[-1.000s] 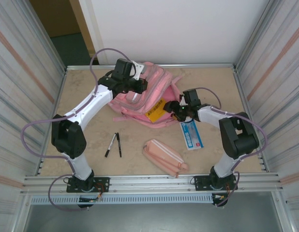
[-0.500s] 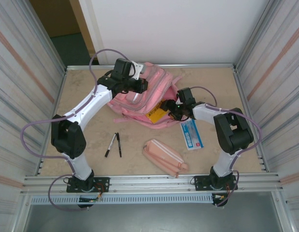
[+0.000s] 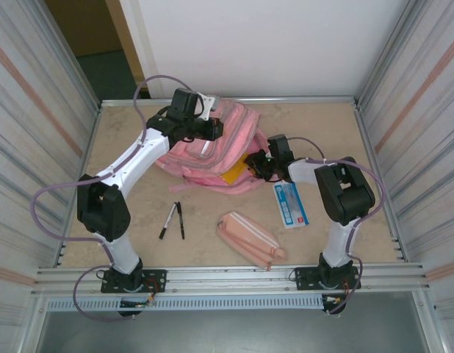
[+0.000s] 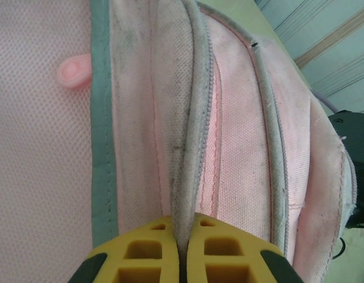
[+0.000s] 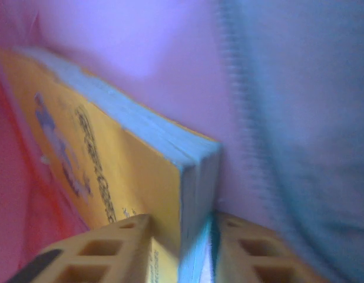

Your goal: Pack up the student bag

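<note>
1. The student bag (image 3: 205,151) lies slumped at the far middle of the table (image 3: 337,132), with its opening facing the right arm.
2. A yellow book (image 3: 236,172) sits partway into that opening with one end poking out. Packing looks begun but far from finished.
3. Nearer the arm bases, two pens (image 3: 180,220), a pink pencil case (image 3: 249,239) and a blue-and-white packet (image 3: 291,204) lie out on the table. By my reading they are yet to go in.
4. The left gripper (image 4: 182,250) is squeezed tight on a ridge of the bag's zip edge, its yellow pads meeting over the fabric.
5. The right gripper (image 5: 182,247) has its fingers pressed onto the book's corner, the cover and pages caught between them, pink fabric all around.
</note>
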Available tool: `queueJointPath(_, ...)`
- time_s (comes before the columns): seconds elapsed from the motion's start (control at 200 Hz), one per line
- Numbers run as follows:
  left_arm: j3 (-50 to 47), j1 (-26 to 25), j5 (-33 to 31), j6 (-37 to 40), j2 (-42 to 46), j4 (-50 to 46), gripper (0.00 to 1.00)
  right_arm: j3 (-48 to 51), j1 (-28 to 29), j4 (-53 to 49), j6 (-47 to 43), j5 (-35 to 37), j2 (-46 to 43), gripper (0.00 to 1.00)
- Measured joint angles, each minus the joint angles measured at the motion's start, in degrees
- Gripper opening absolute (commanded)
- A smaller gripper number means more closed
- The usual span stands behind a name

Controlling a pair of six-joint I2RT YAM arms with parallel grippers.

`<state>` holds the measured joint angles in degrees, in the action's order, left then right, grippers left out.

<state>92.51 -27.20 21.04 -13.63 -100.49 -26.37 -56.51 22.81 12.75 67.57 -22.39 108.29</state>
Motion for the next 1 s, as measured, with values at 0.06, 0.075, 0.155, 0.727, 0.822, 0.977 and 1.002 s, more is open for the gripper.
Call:
queueJointPath(0.06,0.0,0.0,0.0,0.02,0.0,0.0,0.0,0.24,0.0,0.96,0.59,-0.11,0.13,0.11)
queueJointPath(0.075,0.0,0.0,0.0,0.02,0.0,0.0,0.0,0.35,0.0,1.25,0.81,-0.11,0.13,0.1)
queueJointPath(0.155,0.0,0.0,0.0,0.04,0.0,-0.02,0.0,1.14,0.0,3.45,1.38,-0.59,0.13,0.06)
queueJointPath(0.727,0.0,0.0,0.13,0.31,0.0,-0.48,0.0,3.39,0.07,3.78,0.74,-2.45,-5.4,0.33)
queueJointPath(0.822,0.0,-0.02,0.57,0.35,0.0,-0.46,0.0,1.7,-0.15,-1.66,-3.21,-1.03,-6.12,0.5)
queueJointPath(0.977,0.0,-0.07,1.14,0.46,0.0,-0.46,0.0,-3.87,-1.49,-11.78,-11.85,1.46,-6.12,0.56)
queueJointPath(1.002,0.0,-0.07,1.22,0.46,0.0,-0.46,0.0,-4.55,-1.75,-12.79,-12.92,1.62,-6.12,0.56)
